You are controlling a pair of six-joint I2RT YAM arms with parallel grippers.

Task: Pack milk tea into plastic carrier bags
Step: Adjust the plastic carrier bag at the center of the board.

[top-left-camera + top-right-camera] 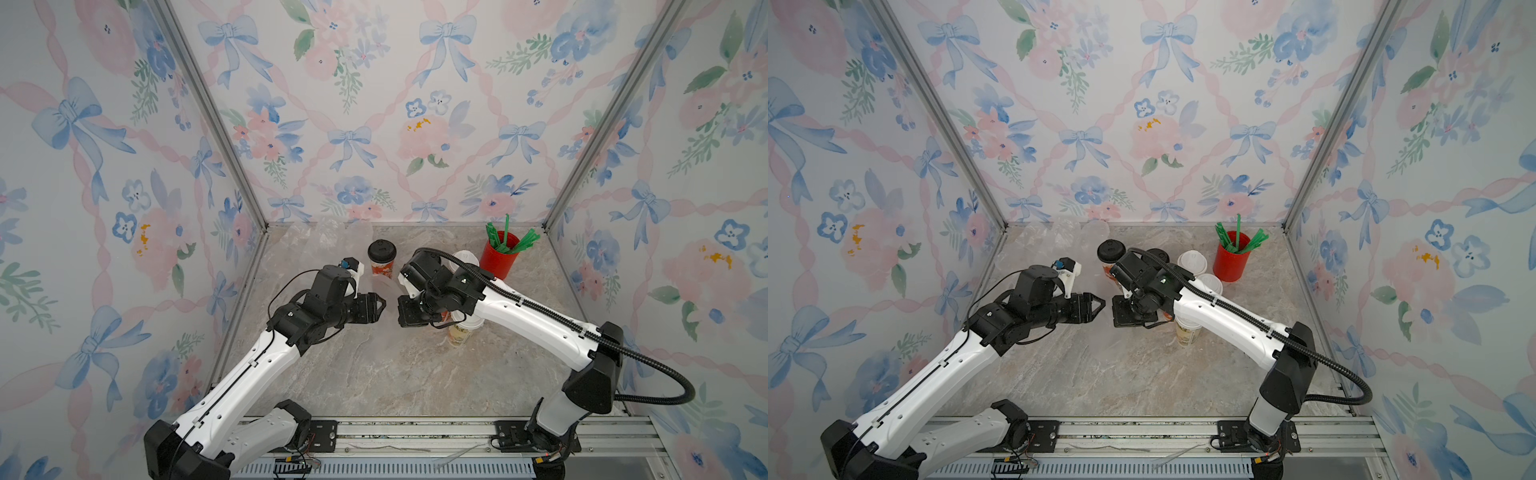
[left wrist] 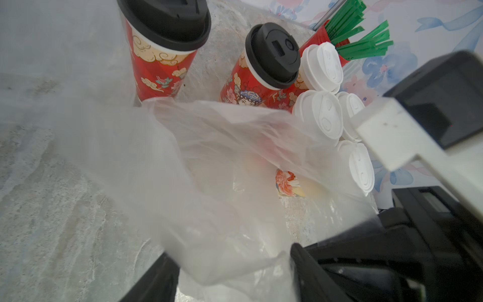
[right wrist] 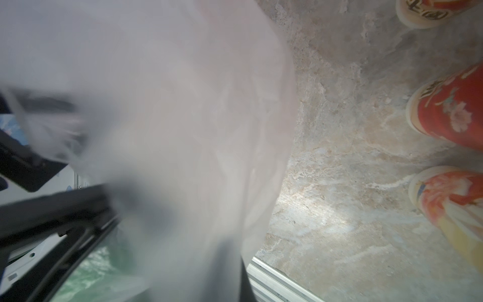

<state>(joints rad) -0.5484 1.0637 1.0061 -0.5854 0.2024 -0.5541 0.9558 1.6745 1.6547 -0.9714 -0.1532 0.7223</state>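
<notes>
**Carrier bag** [image 2: 209,170], one. Thin see-through film, crumpled, milky where it folds. It hangs at the middle of the worktop [image 1: 374,374], slung between the two tools and in front of the cups. In the right wrist view it is close and blurred [image 3: 156,117]. I cannot tell which way its mouth faces or how its long side runs.

**Right tool** [image 1: 401,309]: fingers pressed together, pinching the film.

**Left tool** [image 1: 379,306]: fingers spread, with the film lying loose between them. Its tips face the right tool and sit just beside it.

**Milk tea cups**, six. All stand upright, lids up, long axis vertical, grouped behind the tools towards the back wall.
- Black-lidded cup [image 1: 381,257]: red side printed with clouds and flowers. It stands alone, nearest the left tool.
- Second black-lidded cup [image 2: 271,57]: same red print, next to the white lids.
- White-lidded cups [image 2: 317,115], four, packed close together. The one nearest the front is a cream-sided cup [image 1: 461,332].

**In the way:** from above, the right arm [image 1: 540,316] covers most of the white-lidded group.

**Nearby:**
- A red straw cup [image 1: 498,259] holding green straws [image 1: 509,243] stands in the back right corner, just beside the white lids.
- Spare bags [image 1: 328,239] lie in a heap at the back left, against the flowered wall [image 1: 374,124].
</notes>
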